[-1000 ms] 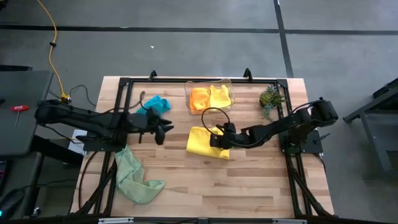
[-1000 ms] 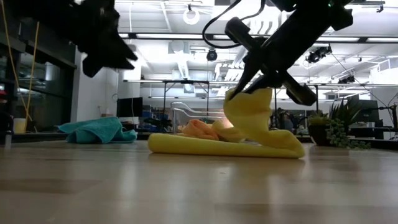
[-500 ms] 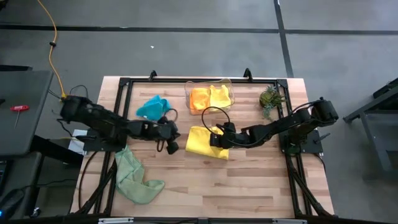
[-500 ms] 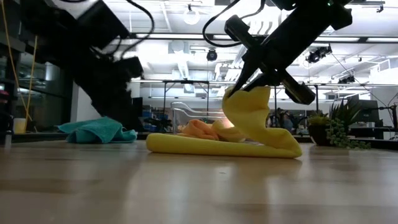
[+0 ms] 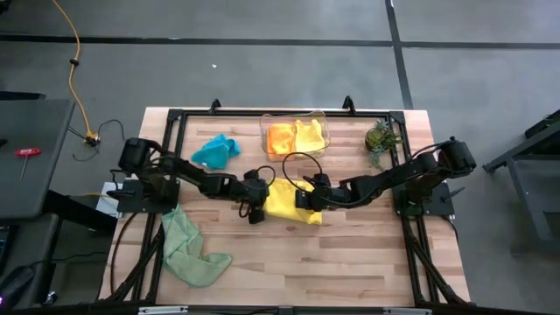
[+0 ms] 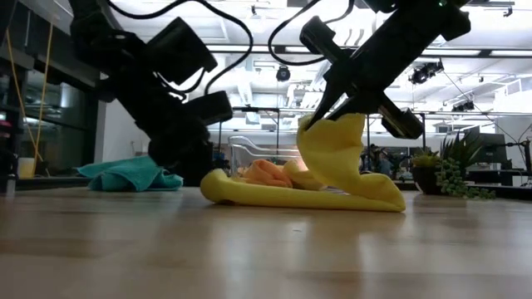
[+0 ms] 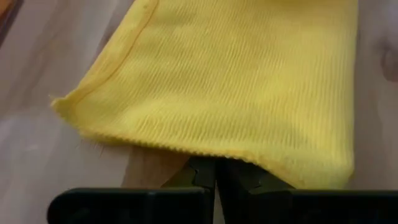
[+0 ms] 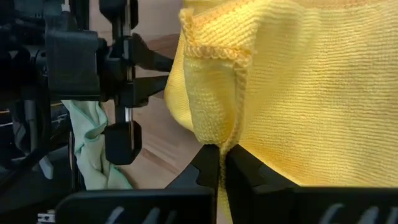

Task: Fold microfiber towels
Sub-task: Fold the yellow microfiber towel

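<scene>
On the wooden table (image 5: 350, 262) a yellow towel (image 5: 284, 199) lies near the middle, and both arms have hold of it. The left gripper (image 5: 256, 211) has reached in from the left and sits at the towel's left edge; its jaws are closed on the hem there, and in the left wrist view the cloth's edge runs right down into the meeting point of the two dark fingers (image 7: 199, 174). The right gripper (image 5: 304, 194) comes in from the right and is also clamped tight, pinching a doubled corner of the same towel. From table height that corner is lifted well off the wood (it stands up in a loop), while the rest of the cloth lies flat in a long strip.

A teal towel (image 5: 215, 150) lies bunched on the far left part of the table, well apart from the yellow one. A light green towel (image 5: 188, 248) is crumpled at the near left corner, partly draped toward the edge. At the far side, in the middle, a clear plastic bin (image 5: 294, 136) holds an orange towel (image 5: 281, 138) on its left and a second yellow towel (image 5: 309, 136) on its right. A small potted plant (image 5: 381, 138) stands at the far right, just right of the bin.
</scene>
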Motion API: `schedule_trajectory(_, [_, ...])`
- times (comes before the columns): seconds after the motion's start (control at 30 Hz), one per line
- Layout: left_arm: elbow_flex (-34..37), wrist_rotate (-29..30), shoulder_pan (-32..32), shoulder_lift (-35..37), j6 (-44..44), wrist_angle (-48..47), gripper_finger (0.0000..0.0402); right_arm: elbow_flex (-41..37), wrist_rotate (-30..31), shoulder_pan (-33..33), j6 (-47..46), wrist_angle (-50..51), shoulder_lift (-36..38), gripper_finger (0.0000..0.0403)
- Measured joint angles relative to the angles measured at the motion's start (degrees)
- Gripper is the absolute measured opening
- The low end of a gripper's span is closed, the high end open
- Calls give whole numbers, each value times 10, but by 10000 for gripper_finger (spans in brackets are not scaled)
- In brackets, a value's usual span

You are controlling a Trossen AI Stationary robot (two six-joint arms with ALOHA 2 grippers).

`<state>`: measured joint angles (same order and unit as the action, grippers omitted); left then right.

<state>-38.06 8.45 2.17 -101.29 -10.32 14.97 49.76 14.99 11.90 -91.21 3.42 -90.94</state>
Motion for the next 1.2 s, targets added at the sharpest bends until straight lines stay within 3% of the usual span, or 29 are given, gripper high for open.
schedule_trajectory(0.3, [-11,-20,-23,-3,-30,-1,0,0,17,-9,-5,-54,-1,0])
schedule_trajectory(0.77, [-11,11,-40,-3,-60,-2,0,0,8,-17,-26,-44,-3,0])
schedule_trajectory(1.03, [-11,21,-40,-3,-60,1,0,1,-17,-16,-33,-138,-58,0])
schedule_trajectory(1.2, [-11,21,-40,-3,-60,-1,0,1,13,-18,-39,-132,-66,0])
